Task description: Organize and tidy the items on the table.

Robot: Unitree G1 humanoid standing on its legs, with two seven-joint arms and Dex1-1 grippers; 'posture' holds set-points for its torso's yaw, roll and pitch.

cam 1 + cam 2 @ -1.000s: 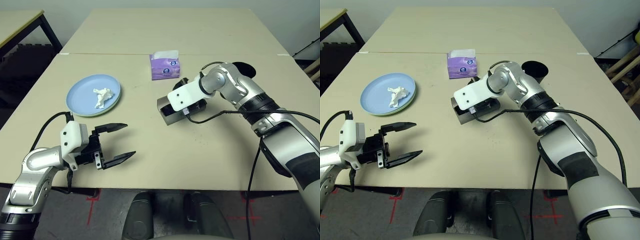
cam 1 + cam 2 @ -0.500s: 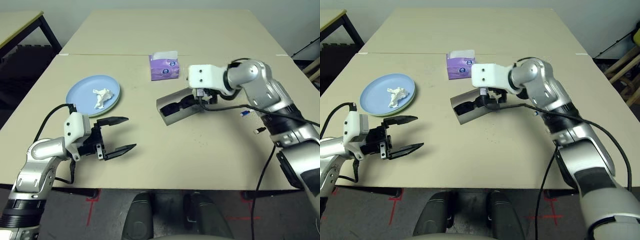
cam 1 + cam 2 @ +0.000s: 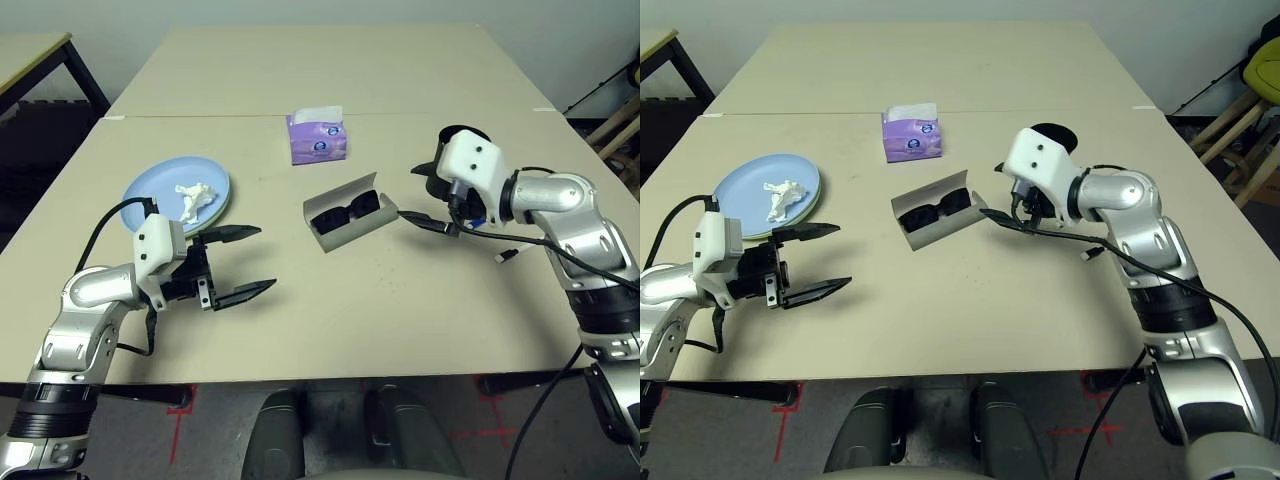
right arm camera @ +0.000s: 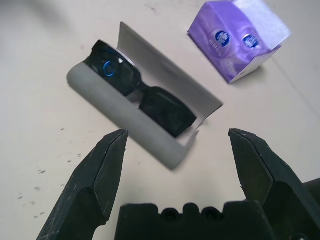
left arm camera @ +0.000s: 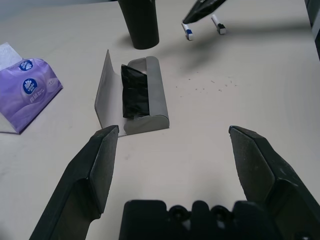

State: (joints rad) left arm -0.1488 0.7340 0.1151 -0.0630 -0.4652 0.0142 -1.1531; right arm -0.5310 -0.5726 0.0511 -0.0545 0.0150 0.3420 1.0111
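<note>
Black sunglasses (image 3: 345, 212) are lying in the open grey case (image 3: 350, 222) mid-tabletop (image 3: 380, 300), both grippers hovering empty with fingers spread wide. In the right wrist view, the right gripper (image 4: 175, 142) is facing the case's lid; drawing back seems next, leaving it open.
</note>
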